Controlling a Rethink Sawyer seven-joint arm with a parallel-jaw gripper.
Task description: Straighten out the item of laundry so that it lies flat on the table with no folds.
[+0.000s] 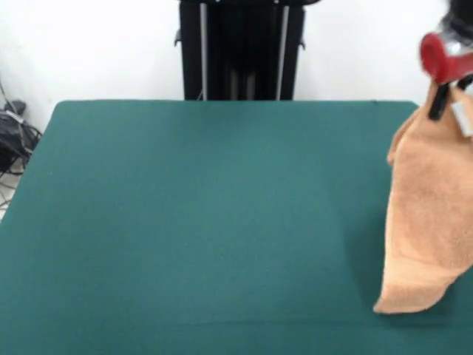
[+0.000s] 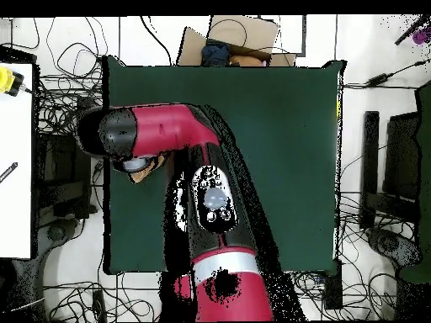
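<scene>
Towel [image 1: 429, 214] hangs at the right edge of the front view, pinched by its top and draped down in one long soft fall, its lowest corner curling just over or on the green table [image 1: 207, 222] near the right side; I cannot tell from here whether that corner rests on the felt. The gripper [image 1: 447, 100] sits under a red cap at the top right, and its dark fingers [image 1: 439, 103] look closed on a bunched bit of cloth at the towel's upper edge, though the grip point is partly cut off by the frame. From overhead the arm [image 2: 210, 210] covers most of the towel; only a small tan patch of towel [image 2: 154, 171] shows beneath the wrist, toward the table's left edge in that view. The cloth looks light and limp, thick terry with no stiffness at all, so it will follow whatever holds it and fold on itself wherever it is let down carelessly. It should not slip easily; the pile likely drags on the felt, which could help it lie out if the hanging end is laid first and the rest drawn across. A corner or border edge seems the best hold, since a mid-cloth pinch would leave it bunched. It is not yet flat.
</scene>
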